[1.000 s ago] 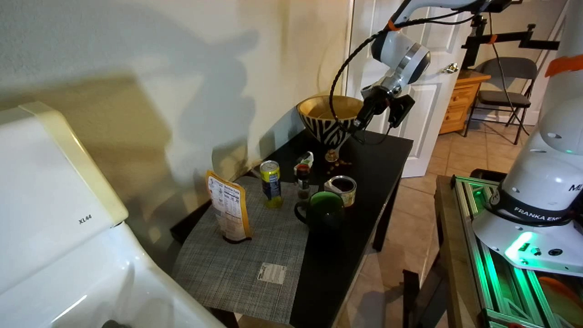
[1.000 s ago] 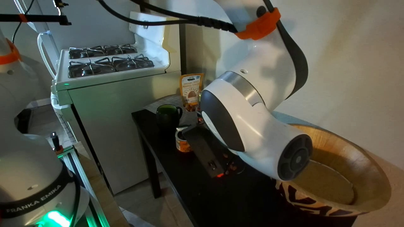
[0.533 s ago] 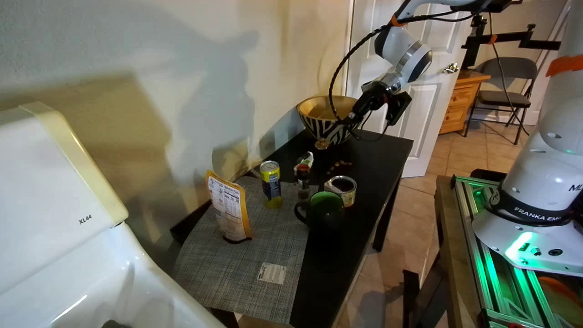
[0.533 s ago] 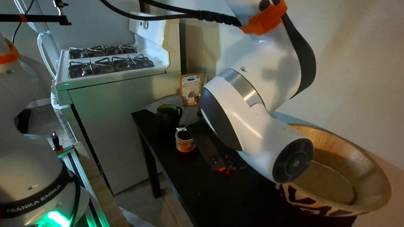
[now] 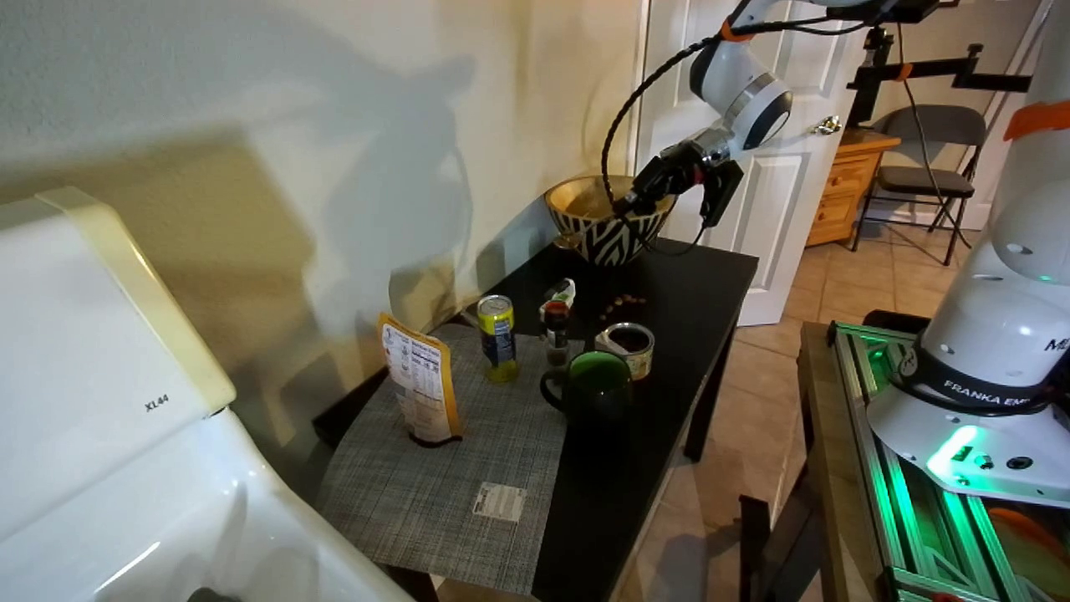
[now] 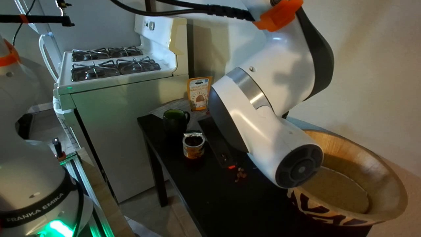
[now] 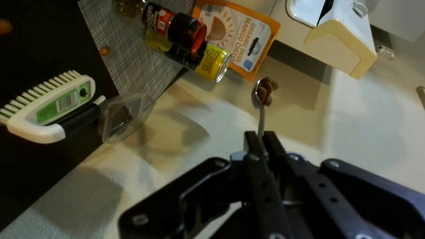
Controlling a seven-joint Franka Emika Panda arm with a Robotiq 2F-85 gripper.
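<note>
Raised since a second ago: silver metal spoon (image 7: pixel 261 116), its rounded scoop (image 5: pixel 568 242) higher and further left in an exterior view, tilted nearer level. Black two-fingered gripper (image 7: pixel 261 135) has its fingers drawn together, pinching the handle. Wrist view shows a cluster of round brown pieces (image 7: pixel 267 89) in the scoop; from outside they blur into a gold-brown smudge. White jointed arm (image 6: pixel 256 125) hides the spoon and most of the gripper in an exterior view.

Next out: wide wooden zebra-striped bowl (image 5: pixel 614 242), seen in both exterior views only. Spoon crosses its outline; gap between them unclear.

White-and-green bristle brush (image 7: pixel 49 108) reads clearly at the wrist; outside, a pale scrap. Beside it, clear plastic container (image 7: pixel 121 116), contents hard to make out.

Orange-edged mango pouch (image 7: pixel 237 36) gives its pictured front at the wrist, its printed back (image 5: pixel 418 380) in an exterior view. At the wrist a red-topped grinder (image 7: pixel 181 29) partly covers a yellow-and-dark metal can (image 5: pixel 499 339), which stands apart in an exterior view.

Both exterior views hold a dark green handled mug (image 6: pixel 174 122) and an opened round tin (image 6: pixel 193 150). Loose brown bits (image 6: pixel 241 174) dot the black table (image 6: pixel 227 204); one orange bit (image 7: pixel 5 26) is cut off at the wrist view's edge.
</note>
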